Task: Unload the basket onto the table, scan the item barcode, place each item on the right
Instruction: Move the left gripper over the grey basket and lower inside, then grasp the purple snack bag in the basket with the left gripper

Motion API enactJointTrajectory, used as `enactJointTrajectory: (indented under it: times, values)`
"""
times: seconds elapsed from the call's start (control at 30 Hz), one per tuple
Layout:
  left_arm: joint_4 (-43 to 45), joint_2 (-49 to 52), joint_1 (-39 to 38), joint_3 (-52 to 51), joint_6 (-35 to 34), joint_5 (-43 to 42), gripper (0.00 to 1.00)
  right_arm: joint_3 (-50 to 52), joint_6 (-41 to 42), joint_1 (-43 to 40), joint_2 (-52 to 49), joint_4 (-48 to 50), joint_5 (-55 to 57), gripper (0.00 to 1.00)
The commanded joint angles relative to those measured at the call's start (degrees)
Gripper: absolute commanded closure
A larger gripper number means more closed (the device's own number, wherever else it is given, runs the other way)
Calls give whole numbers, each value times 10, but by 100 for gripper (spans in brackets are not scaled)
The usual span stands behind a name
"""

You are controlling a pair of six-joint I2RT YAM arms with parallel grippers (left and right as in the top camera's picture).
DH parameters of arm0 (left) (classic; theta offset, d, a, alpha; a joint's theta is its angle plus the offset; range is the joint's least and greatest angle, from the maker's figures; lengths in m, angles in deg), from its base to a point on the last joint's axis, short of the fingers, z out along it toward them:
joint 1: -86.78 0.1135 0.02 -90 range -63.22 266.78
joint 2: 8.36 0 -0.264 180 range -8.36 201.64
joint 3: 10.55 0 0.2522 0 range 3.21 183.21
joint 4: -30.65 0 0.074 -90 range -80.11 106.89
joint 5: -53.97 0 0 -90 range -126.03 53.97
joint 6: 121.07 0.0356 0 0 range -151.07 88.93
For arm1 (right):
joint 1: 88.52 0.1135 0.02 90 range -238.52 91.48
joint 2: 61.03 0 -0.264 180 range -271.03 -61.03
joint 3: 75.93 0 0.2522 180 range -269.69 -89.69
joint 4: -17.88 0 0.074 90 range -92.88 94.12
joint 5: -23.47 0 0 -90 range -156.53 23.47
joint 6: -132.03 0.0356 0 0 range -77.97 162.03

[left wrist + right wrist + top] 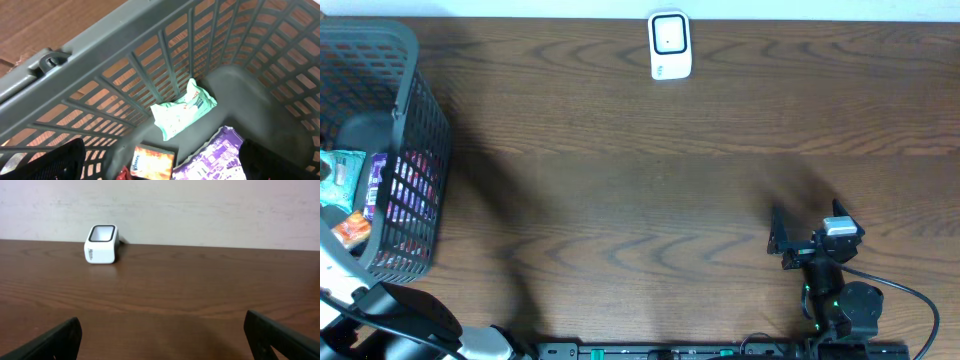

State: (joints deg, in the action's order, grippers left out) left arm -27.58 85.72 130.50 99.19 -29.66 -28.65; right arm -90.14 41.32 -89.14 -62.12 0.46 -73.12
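Items to scan are all down in the basket, nothing has been picked up yet, so here's my read going big to small.

Wood table [650, 200] is mostly bare. Grey mesh basket [408, 95] sits at the left edge. The left gripper [162, 150] hangs over its inside with jaws spread wide, holding nothing. The right gripper [162, 325] is parked low near the front right, also spread wide and empty, facing the scanner [670, 45]. That's the little white box with a dark window at the far edge, well apart from the basket.

Inside the basket there's a purple pack [215, 157], a mint-green pouch [182, 110] and a small orange box [152, 160].

What could go wrong, I reckon:
- The purple pack and orange box lie right beside each other, so a wide grab could pinch both.
- The pouch looks soft. Squeeze it and the barcode may crease.
- I can't see any barcode, so it might face away from the scanner window.
- The mesh wall could snag a finger.

Writing: there's print on the pouch, the orange box and the scanner's side, all too blurry to read.
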Motion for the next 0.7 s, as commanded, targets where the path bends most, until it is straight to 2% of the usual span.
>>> enactJointTrajectory:
  times: [0.0, 0.13, 0.3, 0.67]
  values:
    - [-4, 19, 0, 1, -6, -12, 2, 1, -7, -7, 2, -2, 3, 1]
    - [-19, 47, 0, 0, -5, -19, 2, 1, -7, -7, 2, -2, 3, 1]
    - [-35, 88, -8, -2, 42, -92, 2, 1, -7, -7, 2, -2, 3, 1]
    - [-87, 116, -61, -3, 71, -114, 1, 1, -7, -7, 2, -2, 3, 1]
